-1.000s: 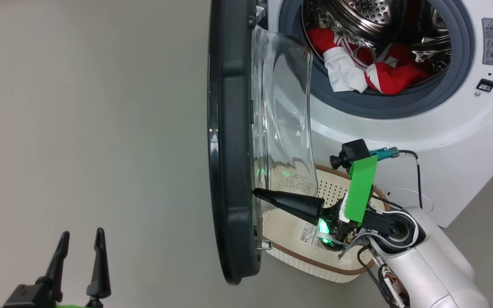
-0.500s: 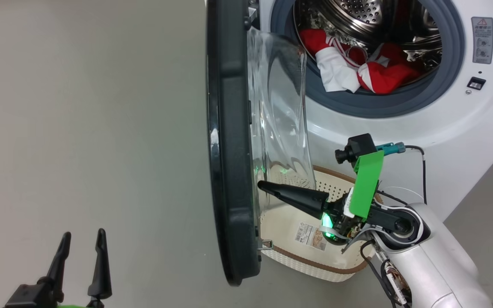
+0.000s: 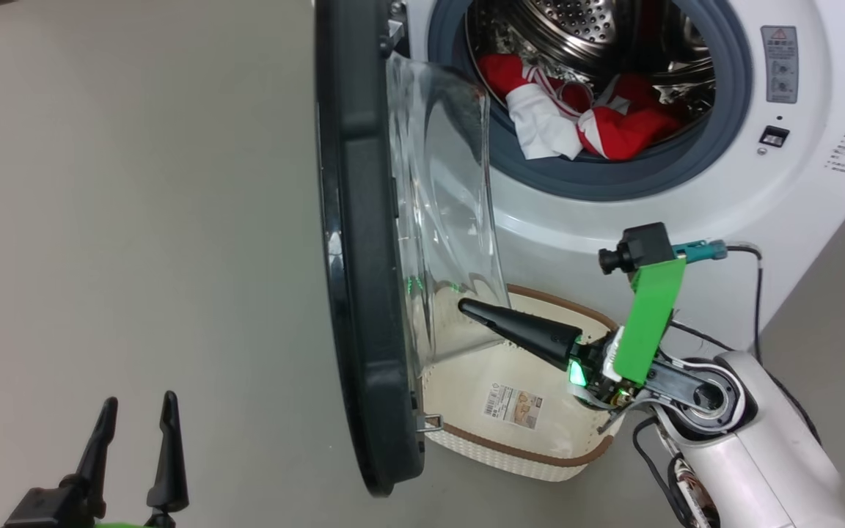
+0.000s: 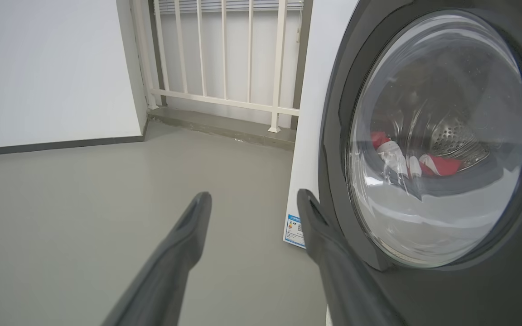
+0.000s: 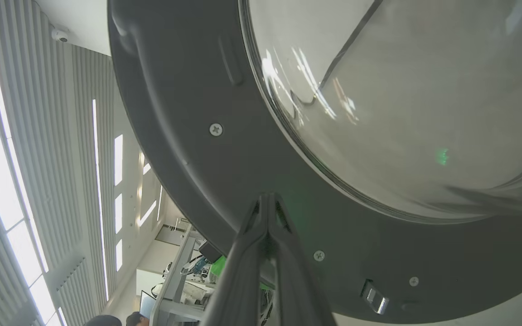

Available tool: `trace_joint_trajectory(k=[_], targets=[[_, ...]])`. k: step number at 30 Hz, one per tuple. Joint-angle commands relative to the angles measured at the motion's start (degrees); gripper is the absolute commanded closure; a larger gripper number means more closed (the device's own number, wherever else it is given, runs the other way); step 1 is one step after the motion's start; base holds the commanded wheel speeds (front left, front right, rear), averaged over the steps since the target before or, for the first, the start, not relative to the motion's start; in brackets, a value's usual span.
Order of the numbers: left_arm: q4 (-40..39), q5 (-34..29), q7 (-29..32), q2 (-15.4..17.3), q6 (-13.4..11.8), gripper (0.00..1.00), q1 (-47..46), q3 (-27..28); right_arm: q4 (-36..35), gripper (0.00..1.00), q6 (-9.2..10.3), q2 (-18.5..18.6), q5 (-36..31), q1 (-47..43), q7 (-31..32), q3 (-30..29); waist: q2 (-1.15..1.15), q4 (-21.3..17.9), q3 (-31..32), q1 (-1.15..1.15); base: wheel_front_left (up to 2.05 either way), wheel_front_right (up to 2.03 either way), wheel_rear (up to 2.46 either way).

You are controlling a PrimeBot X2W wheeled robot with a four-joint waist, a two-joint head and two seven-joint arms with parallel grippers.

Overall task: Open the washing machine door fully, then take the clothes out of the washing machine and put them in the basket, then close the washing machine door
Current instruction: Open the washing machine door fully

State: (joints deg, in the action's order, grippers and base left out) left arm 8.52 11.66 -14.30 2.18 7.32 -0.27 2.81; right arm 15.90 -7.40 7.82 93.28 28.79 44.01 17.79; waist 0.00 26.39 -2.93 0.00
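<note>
Right gripper [image 3: 464, 306], fingers pressed together and empty, has come off washing machine door [image 3: 364, 257] inner side; drawing back rightward, away from rim. Left gripper [image 3: 138, 411] spread, idle.

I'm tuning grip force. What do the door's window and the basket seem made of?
Door window: clear glass or plastic, glossy; see-through, with bright reflections. Basket: probably moulded plastic, cream, matte; perforated wall, brown woven-look rim.
</note>
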Motion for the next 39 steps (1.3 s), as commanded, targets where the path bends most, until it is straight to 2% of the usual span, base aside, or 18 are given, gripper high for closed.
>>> trace_joint_trajectory(k=[1, 2, 3, 11, 19, 24, 25, 28, 36, 39], targets=[[-1.60, -0.57, -0.70, 1.18, 0.17, 0.00, -1.32, 2.08, -2.76, 0.33, -0.09, -0.03, -1.04, -0.65, -1.04, 0.12, 0.00, -0.84, 0.25, 0.00, 0.00, 0.00, 0.00], [-1.64, -0.58, -0.70, 1.21, 0.17, 0.00, -1.24, 2.10, -3.46, 0.14, -0.09, 0.17, -1.41, -1.16, -1.37, 0.02, 0.00, -1.18, 0.34, 0.00, 0.00, 0.00, 0.00], [-1.68, -0.60, -0.70, 1.24, 0.17, 0.00, -1.21, 2.11, -4.16, 0.00, -0.09, 0.36, -1.73, -1.63, -1.72, -0.13, 0.00, -1.52, 0.41, 0.00, 0.00, 0.00, 0.00], [-2.15, -0.64, -0.70, 1.37, 0.17, 0.00, -0.98, 2.13, -8.85, 0.00, -0.09, 1.82, -5.20, -4.55, -5.44, -1.02, 0.00, -4.07, 0.76, 0.00, 0.00, 0.00, 0.00], [-2.57, -0.47, -0.70, 1.28, 0.17, 0.00, -0.97, 2.35, -14.37, 0.00, -0.09, 3.97, -12.54, -6.86, -14.03, -1.43, 0.00, -7.16, 0.48, 0.00, 0.00, 0.00, 0.00], [-2.68, -0.46, -0.70, 1.18, 0.17, 0.00, -1.02, 2.24, -16.79, 0.00, -0.09, 6.62, -20.58, -7.98, -23.29, -0.49, 0.00, -8.06, 0.45, 0.00, 0.00, 0.00, 0.00], [-2.78, -0.46, -0.70, 1.14, 0.17, 0.00, -0.91, 2.14, -17.04, 0.00, -0.09, 7.85, -24.11, -8.50, -27.66, 0.22, 0.00, -8.24, 0.53, 0.00, 0.00, 0.00, 0.00], [-2.79, -0.53, -0.70, 1.09, 0.17, 0.00, -0.82, 2.10, -16.63, 0.00, -0.09, 9.95, -29.74, -9.25, -34.27, 1.88, 0.00, -8.34, 0.65, 0.00, 0.00, 0.00, 0.00], [-2.89, -0.62, -0.70, 0.99, 0.17, 0.00, -0.53, 1.72, -10.35, 0.00, -0.09, 13.01, -43.13, -10.66, -52.44, 4.25, 0.00, -8.04, 1.00, 0.00, 0.00, 0.00, 0.00], [-2.77, -0.72, -0.70, 0.98, 0.17, 0.00, -0.58, 1.61, -6.88, 0.00, -0.09, 13.33, -48.60, -10.82, -56.88, 4.40, 0.00, -7.86, 1.17, 0.00, 0.00, 0.00, 0.00]])
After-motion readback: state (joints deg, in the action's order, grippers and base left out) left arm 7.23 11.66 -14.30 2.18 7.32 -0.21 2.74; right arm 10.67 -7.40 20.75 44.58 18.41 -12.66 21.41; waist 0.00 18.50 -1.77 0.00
